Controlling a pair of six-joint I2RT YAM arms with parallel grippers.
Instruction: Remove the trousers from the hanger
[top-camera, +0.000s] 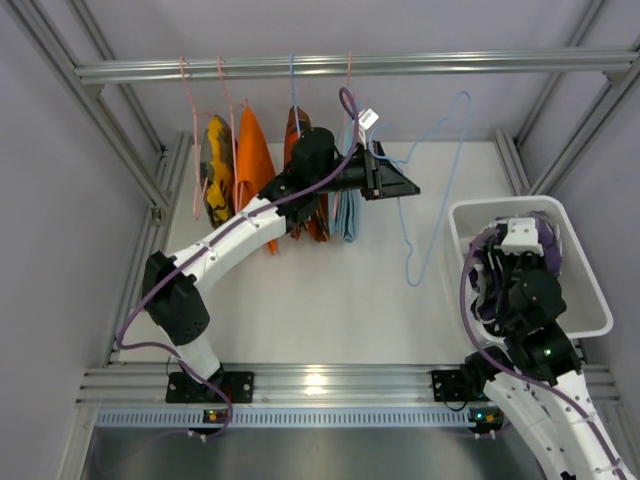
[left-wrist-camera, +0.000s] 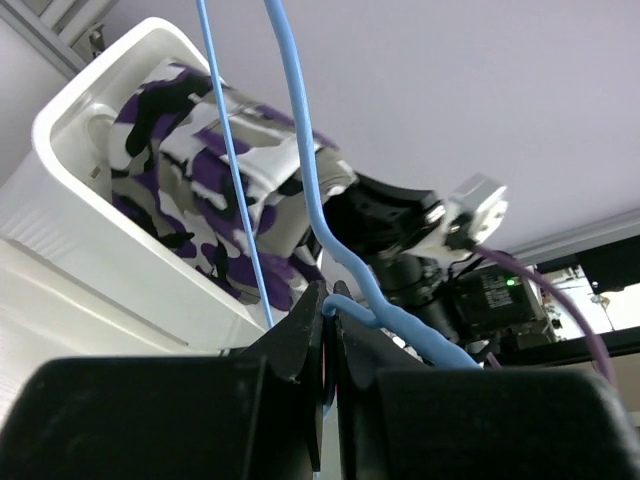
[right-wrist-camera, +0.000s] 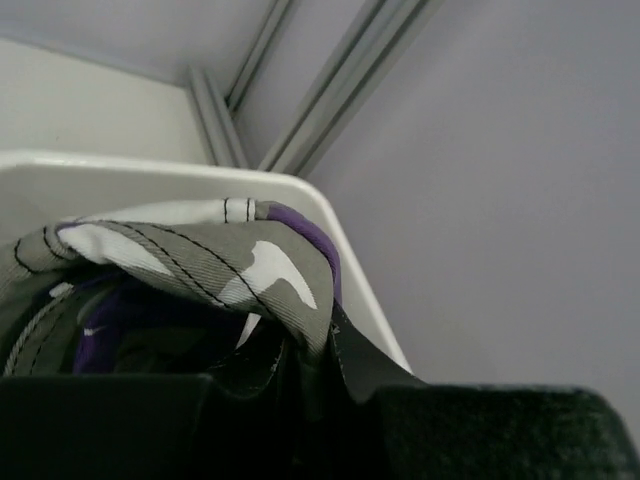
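Top view: the left gripper (top-camera: 405, 188) reaches out near the rail (top-camera: 350, 66), its jaws clenched on the light-blue hanger (top-camera: 442, 198). The bare wire frame hangs tilted just beyond and to the right of the fingertips. Behind that gripper, garments (top-camera: 255, 165) on pink hangers (top-camera: 188, 110) hang from the rail. The right arm (top-camera: 540, 300) bends down into the white bin (top-camera: 592, 295), where the trousers (top-camera: 548, 245) lie bunched around its wrist.

Left wrist view: the left gripper's fingers (left-wrist-camera: 300, 345) are pressed together on the hanger's wire, which rises straight up from the tips. Beyond the fingertips and to the left stands the bin (left-wrist-camera: 90, 250), with the camouflage trousers (left-wrist-camera: 190, 170) piled inside, well apart from the hanger.

Right wrist view: the right gripper (right-wrist-camera: 305, 365) is starting to open on a fold of the trousers (right-wrist-camera: 230, 260). The cloth bulges up right ahead of the tips, inside the bin's rim (right-wrist-camera: 200, 175)
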